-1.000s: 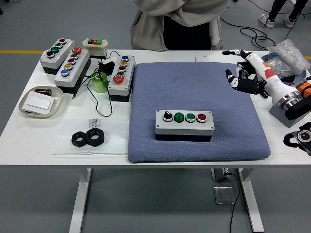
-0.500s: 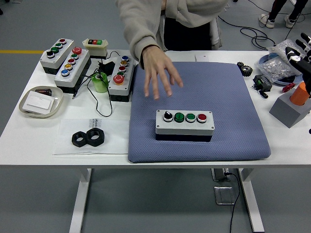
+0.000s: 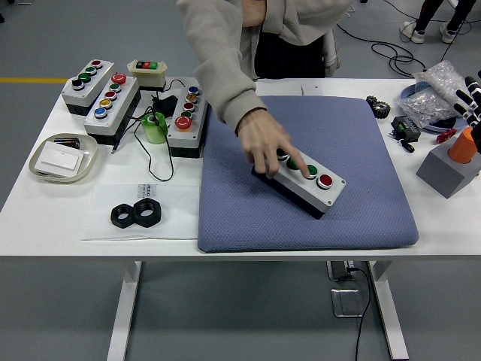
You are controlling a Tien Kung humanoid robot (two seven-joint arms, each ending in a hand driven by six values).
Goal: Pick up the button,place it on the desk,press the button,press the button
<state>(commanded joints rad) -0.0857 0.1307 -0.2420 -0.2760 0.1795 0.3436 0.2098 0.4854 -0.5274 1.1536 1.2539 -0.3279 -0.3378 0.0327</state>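
A grey box with a row of buttons [image 3: 314,183] lies slanted on the blue mat [image 3: 361,150], its red button toward the near right. A person's hand [image 3: 261,141] reaches from the far side and grips the box's left end, covering the buttons there. Only a sliver of my right hand [image 3: 472,92] shows at the far right edge, well away from the box. My left arm is out of view.
Three more button boxes [image 3: 111,101] and a small switch box [image 3: 146,68] stand at the back left with a green tape roll [image 3: 155,128]. A tray [image 3: 64,156] and black nuts [image 3: 137,213] lie front left. A grey block [image 3: 449,169], a plastic bag [image 3: 440,90] and a gear [image 3: 378,106] sit right.
My right hand drew back from over the mat to the right edge. The person's hand came down onto the button box and turned it slantwise, shifting it right.
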